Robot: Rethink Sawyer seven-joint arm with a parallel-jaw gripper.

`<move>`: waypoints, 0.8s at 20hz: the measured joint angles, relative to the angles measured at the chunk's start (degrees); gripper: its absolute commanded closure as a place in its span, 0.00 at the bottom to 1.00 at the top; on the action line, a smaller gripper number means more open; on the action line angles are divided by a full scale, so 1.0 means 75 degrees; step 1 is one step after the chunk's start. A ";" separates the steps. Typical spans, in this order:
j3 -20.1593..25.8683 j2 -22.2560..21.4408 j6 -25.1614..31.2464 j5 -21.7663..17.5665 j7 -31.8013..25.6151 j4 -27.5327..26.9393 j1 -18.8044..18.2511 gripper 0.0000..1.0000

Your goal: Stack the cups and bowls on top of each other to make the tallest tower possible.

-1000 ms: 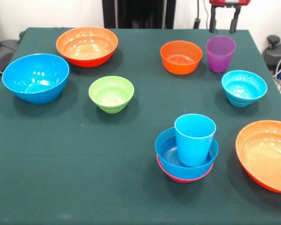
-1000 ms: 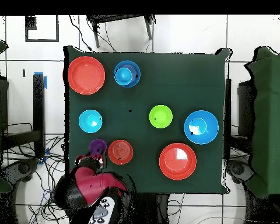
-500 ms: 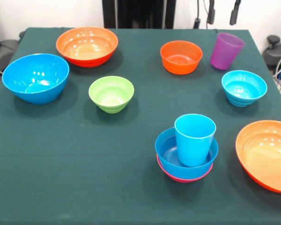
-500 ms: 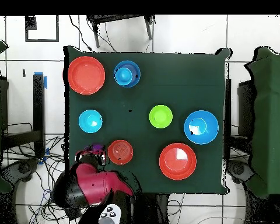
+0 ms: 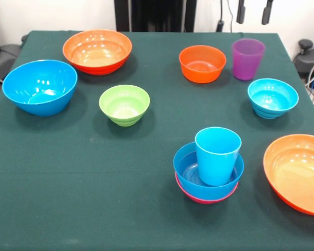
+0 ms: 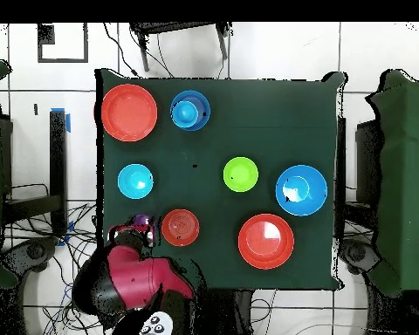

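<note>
The tower sits in the lower right-centre of the front view: a pink bowl at the base, showing only as a thin rim, a blue bowl nested in it, and the light blue cup standing upright inside that. In the overhead view the same stack lies near the upper left of the table.

The purple cup stands upright on the cloth at the upper right of the front view, just beside a small orange bowl to its left. Directly above it, at the top edge, hang the two dark fingertips of the gripper, parted and holding nothing, clear of the cup's rim.

Below the purple cup rests a cyan bowl, and a large orange bowl is cut by the right edge further down. A green bowl sits left of centre, a large blue bowl at the left edge, and another wide orange bowl at the upper left. All loose bowls stand apart on the green table

In the overhead view the red arm covers the lower left corner, hiding most of the purple cup
</note>
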 measured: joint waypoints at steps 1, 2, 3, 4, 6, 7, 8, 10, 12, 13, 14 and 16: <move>-0.0100 -0.0004 0.0000 0.0054 0.0000 -0.0021 0.0173 0.00; -0.0124 -0.0010 0.0000 0.0070 0.0000 -0.0025 0.0228 0.00; -0.0142 -0.0029 0.0000 0.0085 0.0000 -0.0025 0.0301 0.00; -0.0139 -0.0035 0.0000 0.0086 0.0000 -0.0025 0.0298 0.00; -0.0134 -0.0046 0.0000 0.0087 0.0000 -0.0025 0.0292 0.00; -0.0135 -0.0045 -0.0015 0.0087 0.0000 -0.0025 0.0238 0.00; -0.0135 -0.0043 -0.0030 0.0087 0.0000 -0.0025 0.0184 0.00; -0.0138 -0.0042 -0.0148 0.0087 0.0000 -0.0026 0.0056 1.00; -0.0144 -0.0038 -0.0201 0.0087 0.0000 -0.0026 0.0048 1.00; -0.0147 -0.0035 -0.0228 0.0087 0.0000 -0.0025 0.0043 1.00; -0.0152 -0.0027 -0.0283 0.0089 0.0000 -0.0025 0.0046 1.00; -0.0152 -0.0014 -0.0422 0.0087 0.0000 -0.0025 0.0044 1.00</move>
